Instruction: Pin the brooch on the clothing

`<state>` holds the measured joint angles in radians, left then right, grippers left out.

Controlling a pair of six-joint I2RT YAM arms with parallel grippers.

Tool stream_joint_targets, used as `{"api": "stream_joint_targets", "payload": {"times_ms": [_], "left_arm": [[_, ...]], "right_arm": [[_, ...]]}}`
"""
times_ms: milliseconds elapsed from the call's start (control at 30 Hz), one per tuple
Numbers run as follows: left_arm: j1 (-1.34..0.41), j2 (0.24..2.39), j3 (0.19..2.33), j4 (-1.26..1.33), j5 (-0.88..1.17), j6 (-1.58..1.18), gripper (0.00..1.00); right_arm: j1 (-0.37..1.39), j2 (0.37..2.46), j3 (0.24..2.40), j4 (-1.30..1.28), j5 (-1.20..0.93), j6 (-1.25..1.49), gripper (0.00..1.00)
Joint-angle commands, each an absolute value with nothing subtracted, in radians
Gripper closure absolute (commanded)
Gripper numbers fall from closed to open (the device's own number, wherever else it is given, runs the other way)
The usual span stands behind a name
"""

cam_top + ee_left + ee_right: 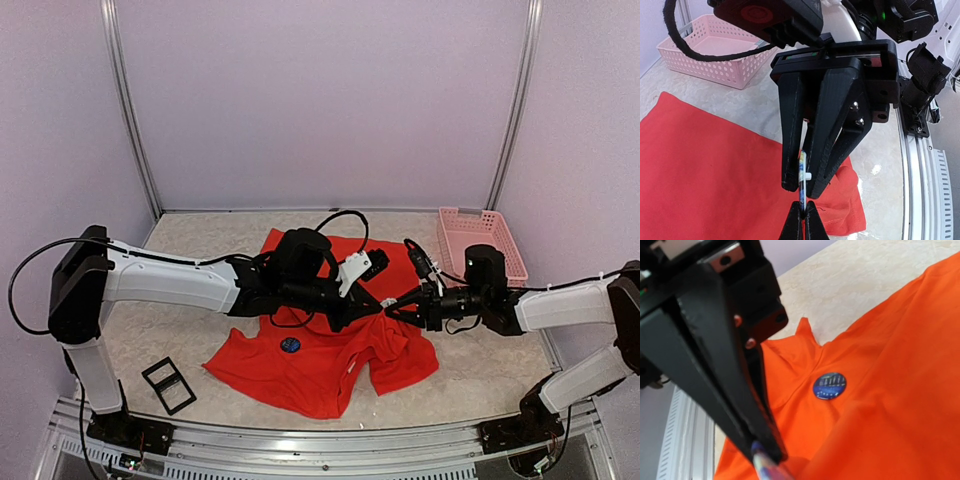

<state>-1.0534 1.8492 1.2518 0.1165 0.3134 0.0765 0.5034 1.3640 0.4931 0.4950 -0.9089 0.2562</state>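
Brooch [829,386]: round, blue, on red tee [320,370]

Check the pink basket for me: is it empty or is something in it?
Empty as far as shown. The top view shows the pink basket with a bare floor, and the left wrist view shows nothing inside; its far end is hidden there.

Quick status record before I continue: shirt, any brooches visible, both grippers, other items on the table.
clothing: red T-shirt lying crumpled on the table
brooch on shirt: round dark blue badge lying on the fabric; whether it is pinned cannot be told
second brooch: thin blue-and-white piece seen edge-on, pinched between both grippers
left gripper: shut on the piece's lower edge
right gripper: shut on the same piece from the right
pink basket: far right
black rectangular frame: near left, off the shirt
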Motion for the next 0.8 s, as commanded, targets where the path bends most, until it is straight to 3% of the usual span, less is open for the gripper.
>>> {"api": "stream_joint_targets", "payload": {"times_ms": [0,333,767], "left_arm": [[-1.086,1.847,1.257,0.104,0.406,0.083,1.0],[-1.086,1.839,1.238,0.109,0.4,0.07,1.0],[-1.086,1.827,1.223,0.124,0.394,0.063,1.0]], "right_arm": [[0.471,1.34,0.484,0.583,-0.781,0.32,0.88],[0.442,1.345,0.462,0.644,-0.783,0.402,0.9],[0.443,1.345,0.456,0.677,-0.787,0.43,0.83]]}}
